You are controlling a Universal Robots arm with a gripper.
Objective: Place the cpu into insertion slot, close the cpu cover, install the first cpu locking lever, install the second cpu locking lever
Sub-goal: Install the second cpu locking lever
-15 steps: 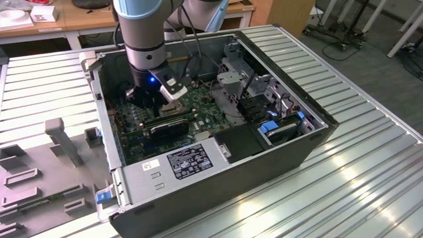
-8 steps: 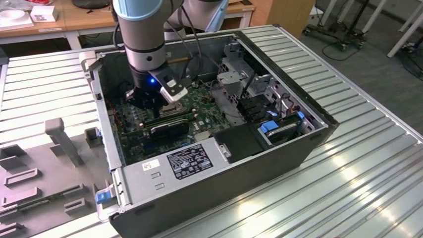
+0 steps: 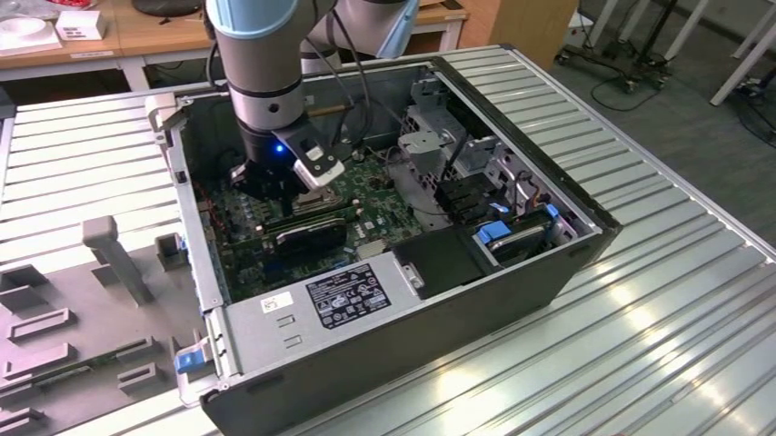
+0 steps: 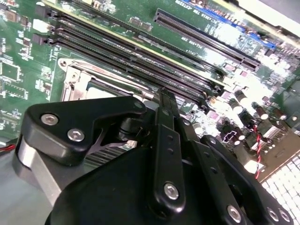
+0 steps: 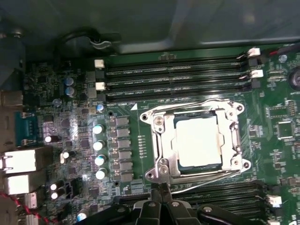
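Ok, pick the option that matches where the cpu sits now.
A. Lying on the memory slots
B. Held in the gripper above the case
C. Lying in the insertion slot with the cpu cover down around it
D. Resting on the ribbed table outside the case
C: in the first wrist view the cpu lies flat in the insertion slot, with the cpu cover framing it and the gripper just beside the socket's edge.

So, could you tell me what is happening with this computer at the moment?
A robot arm is reaching down into an open computer case, working at the motherboard's CPU socket. In the first wrist view, the cpu already sits in the insertion slot, and the cpu cover lies flat over it, framing the chip. The gripper is at the socket's edge, beside the thin wire locking levers.
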